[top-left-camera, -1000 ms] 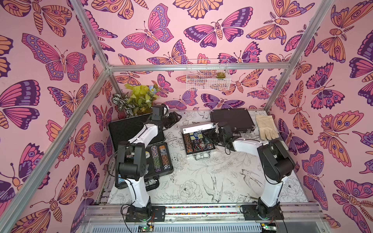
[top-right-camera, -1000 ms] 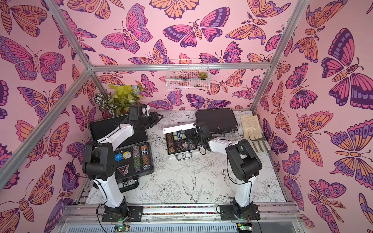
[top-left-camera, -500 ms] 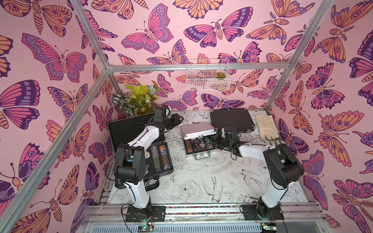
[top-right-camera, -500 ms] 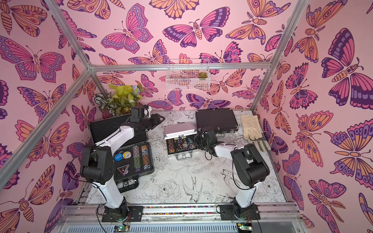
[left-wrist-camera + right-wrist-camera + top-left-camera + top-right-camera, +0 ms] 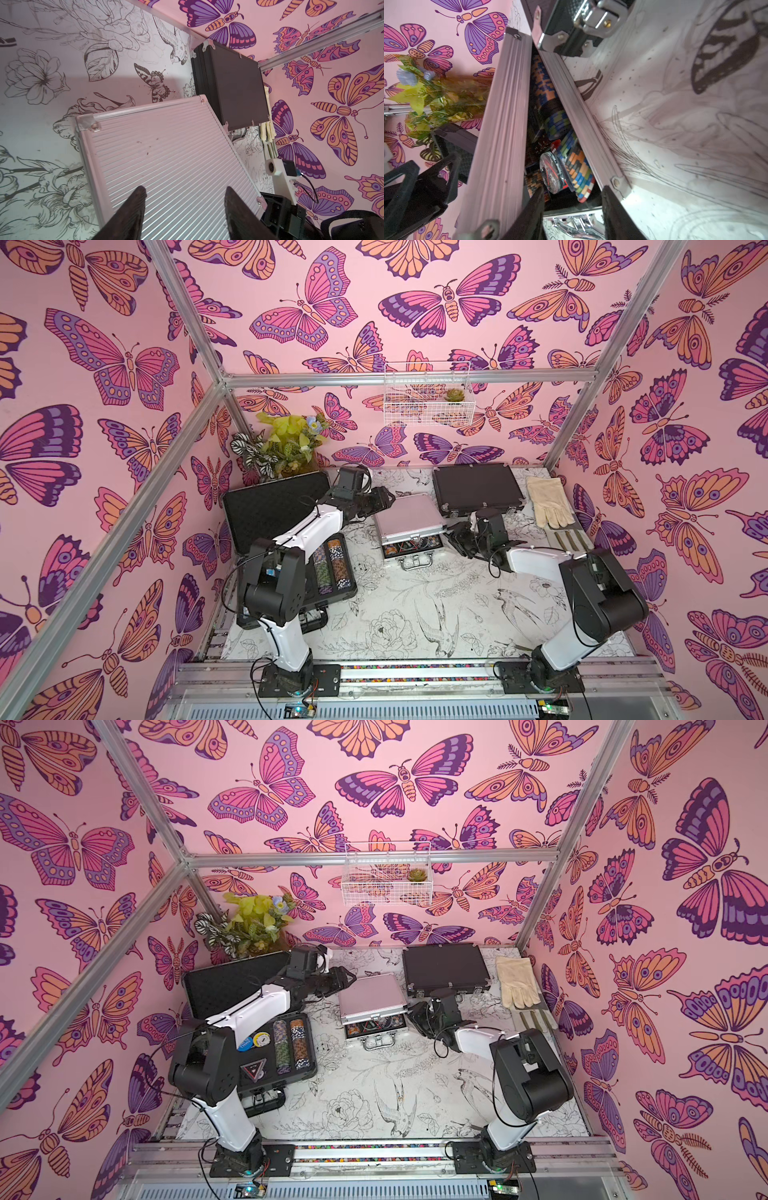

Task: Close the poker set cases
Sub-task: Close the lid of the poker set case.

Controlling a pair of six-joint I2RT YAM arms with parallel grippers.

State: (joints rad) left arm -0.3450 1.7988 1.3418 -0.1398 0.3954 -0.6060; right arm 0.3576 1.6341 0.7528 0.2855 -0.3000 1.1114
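- A large black case (image 5: 266, 510) sits at the far left of the table. It is open, with its lid raised at the back and rows of chips in the tray.
- The left arm (image 5: 307, 526) rises from its base at the front edge, bends at the elbow above that tray, and stretches forward and to the right.
- The left pincer (image 5: 382, 499) hangs just beside the back left corner of the silver case. In the wrist view its two fingers (image 5: 133, 207) stand well apart above the ribbed lid, with nothing between them.
- The small silver case (image 5: 409, 518) lies in the middle of the table. Its lid is tilted low over the base, and a gap at the front shows stacked chips (image 5: 571, 170).
- The right pincer (image 5: 455, 537) points left at the silver case's right side. Its fingers are spread and grip nothing; whether they touch the case I cannot tell.
- The right arm (image 5: 536, 564) folds low from its base at the front right.
- A medium black case (image 5: 476, 489) lies shut and flat at the back right.
- A cream glove (image 5: 548, 502) lies just beside it, further right.
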